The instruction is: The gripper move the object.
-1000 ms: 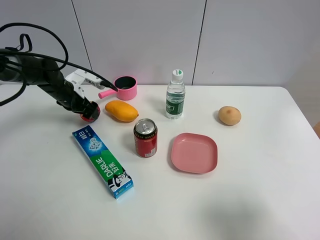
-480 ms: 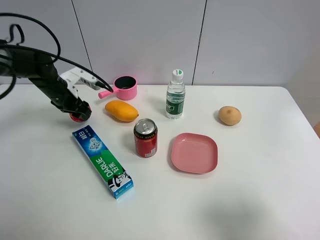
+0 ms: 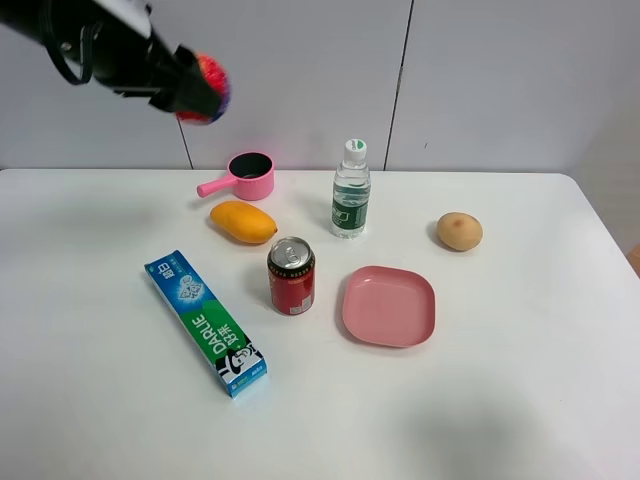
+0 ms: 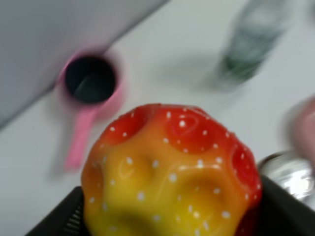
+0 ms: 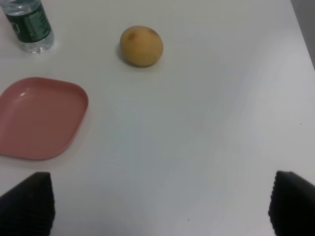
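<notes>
You're mid-carry: your left gripper (image 3: 192, 86) clamps the ball (image 3: 208, 85), high above the table (image 3: 90, 400) at 11 o'clock from the can (image 3: 291, 277); next, pick a bare spot and lower gently

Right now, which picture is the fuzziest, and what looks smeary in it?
Left wrist view is fuzziest: the bumpy ball is fairly sharp, but the pink pot and water bottle behind it are smeared. Exterior high view: only the held-up ball and the left arm and gripper look slightly soft. Right wrist view: potato and pink plate look crisp.
</notes>
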Controlling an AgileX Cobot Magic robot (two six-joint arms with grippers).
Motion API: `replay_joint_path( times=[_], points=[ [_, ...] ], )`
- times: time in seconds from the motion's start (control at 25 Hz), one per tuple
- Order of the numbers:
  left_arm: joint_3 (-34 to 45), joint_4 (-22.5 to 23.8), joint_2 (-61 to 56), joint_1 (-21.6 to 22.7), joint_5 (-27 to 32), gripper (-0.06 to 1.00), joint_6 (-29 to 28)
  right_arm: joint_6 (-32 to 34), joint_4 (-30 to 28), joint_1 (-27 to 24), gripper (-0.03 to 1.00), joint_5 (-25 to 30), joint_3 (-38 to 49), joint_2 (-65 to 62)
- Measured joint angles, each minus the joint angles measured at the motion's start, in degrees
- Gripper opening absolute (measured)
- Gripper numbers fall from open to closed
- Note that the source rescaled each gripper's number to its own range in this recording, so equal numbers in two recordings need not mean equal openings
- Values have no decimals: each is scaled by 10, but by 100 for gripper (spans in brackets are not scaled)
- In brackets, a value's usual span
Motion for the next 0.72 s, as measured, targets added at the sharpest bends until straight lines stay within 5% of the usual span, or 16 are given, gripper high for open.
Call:
replay_joint_path(
  times=[0.32,0.72],
  points=[
    [-144,-16,113,-214,49,4,-38,0,0,0,100,0,0,0],
    [-240,-17,307,-352,44,4,-43,0,0,0,100,0,0,0]
  ],
)
